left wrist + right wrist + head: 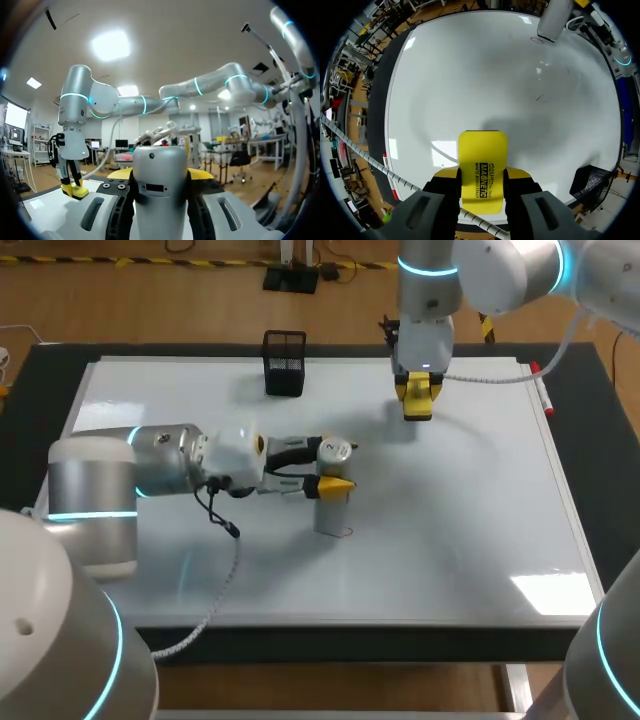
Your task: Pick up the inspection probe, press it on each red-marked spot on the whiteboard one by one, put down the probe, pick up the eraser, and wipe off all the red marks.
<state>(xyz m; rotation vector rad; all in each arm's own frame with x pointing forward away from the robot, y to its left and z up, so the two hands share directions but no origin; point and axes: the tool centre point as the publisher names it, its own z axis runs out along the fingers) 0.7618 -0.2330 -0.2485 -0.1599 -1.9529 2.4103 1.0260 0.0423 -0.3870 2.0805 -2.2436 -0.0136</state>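
Note:
The grey cylindrical probe [332, 512] is held upright just above the whiteboard [450, 520] near its middle. My left gripper [335, 472] lies level and is shut on the probe's upper part. In the left wrist view the probe [160, 195] fills the gap between the yellow tips. My right gripper [418, 390] hangs over the far middle of the board, shut on the yellow eraser [417, 410]. The eraser [482, 150] sticks out past the fingers, above the board. A thin ring mark [537, 40] lies at the probe's [554, 20] base, and a short faint stroke [540, 97] lies nearer the eraser.
A black mesh holder [285, 362] stands at the board's far edge, left of the right gripper. A red marker [543, 390] lies along the right edge. A cable hangs from the left wrist [225, 525] over the board's near left part.

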